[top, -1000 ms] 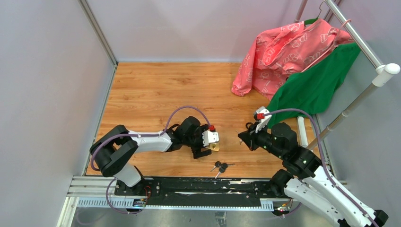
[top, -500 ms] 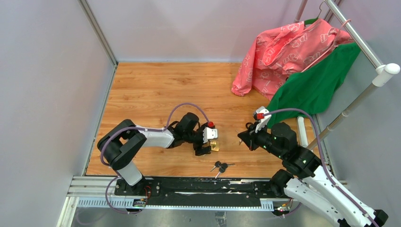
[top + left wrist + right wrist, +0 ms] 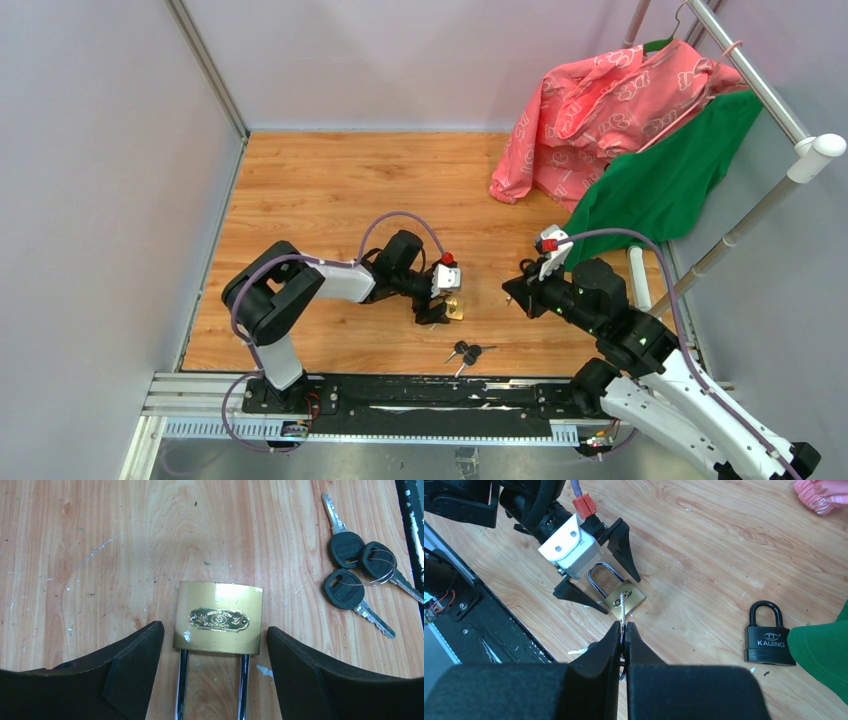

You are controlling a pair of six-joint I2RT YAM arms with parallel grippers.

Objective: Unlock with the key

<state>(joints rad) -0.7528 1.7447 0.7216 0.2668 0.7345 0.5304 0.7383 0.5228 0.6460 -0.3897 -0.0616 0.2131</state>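
A brass padlock (image 3: 218, 617) lies flat on the wooden floor, its steel shackle pointing back toward my left wrist. My left gripper (image 3: 215, 628) is open and straddles it, one black finger (image 3: 135, 665) on each side, with small gaps to the body. From above, the padlock (image 3: 455, 308) sits at the left gripper (image 3: 441, 300). My right gripper (image 3: 624, 628) is shut on a key (image 3: 623, 607); the silver blade sticks out past the fingertips and points at the padlock (image 3: 625, 599) from a short way off. In the top view the right gripper (image 3: 513, 290) hovers to the padlock's right.
A bunch of three black-headed keys (image 3: 357, 575) lies near the front rail (image 3: 465, 352). A black padlock (image 3: 769, 635) rests on the floor to the right. Pink cloth (image 3: 600, 110) and green cloth (image 3: 665, 170) hang from a rack (image 3: 760, 90) at the back right.
The left arm's elbow has swung right and its jaws have narrowed a little around the brass padlock. The right gripper has stayed put with the key.
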